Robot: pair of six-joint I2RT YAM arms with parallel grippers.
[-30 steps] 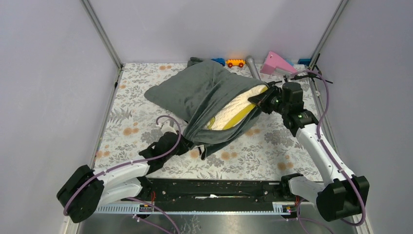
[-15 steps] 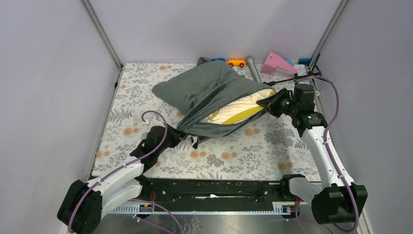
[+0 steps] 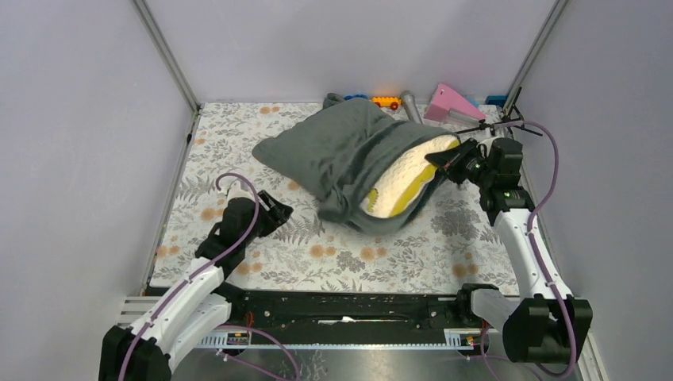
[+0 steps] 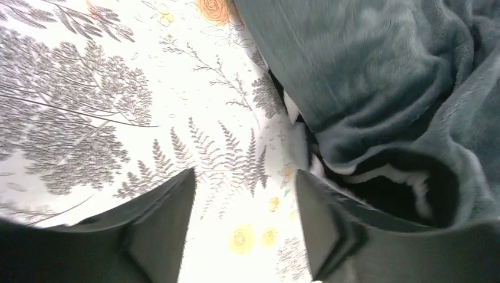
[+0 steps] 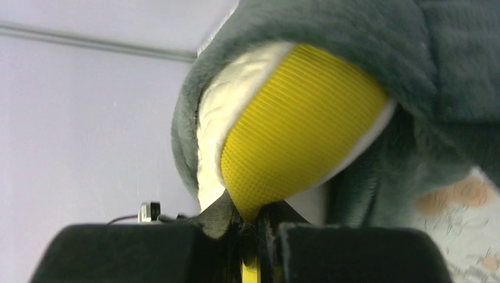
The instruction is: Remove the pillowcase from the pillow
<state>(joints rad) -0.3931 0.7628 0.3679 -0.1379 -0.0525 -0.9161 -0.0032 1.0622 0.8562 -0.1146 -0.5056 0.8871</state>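
The dark grey-green pillowcase (image 3: 337, 151) lies bunched mid-table, still wrapped round most of the pillow (image 3: 397, 181). The pillow's cream end and yellow band stick out of the cover's mouth on the right. My right gripper (image 3: 447, 161) is shut on the pillow's yellow corner (image 5: 298, 135) and holds it off the cloth; grey plush (image 5: 365, 35) hangs round it. My left gripper (image 3: 275, 213) stands open over the floral cloth, left of the cover and apart from it. In the left wrist view the gripper (image 4: 244, 174) holds nothing, and the pillowcase (image 4: 377, 76) shows its zebra lining (image 4: 392, 175) just right of the right finger.
Along the back edge lie an orange toy car (image 3: 385, 101), a grey cylinder (image 3: 411, 106), a pink wedge (image 3: 447, 103) and a blue piece (image 3: 496, 99). The floral tablecloth (image 3: 238, 151) is fenced by grey walls and metal posts on three sides.
My left gripper let go of the pillowcase's lower edge, opened and drew back left. The cover's mouth slumped down. My right gripper carried the pillow corner further right and back.
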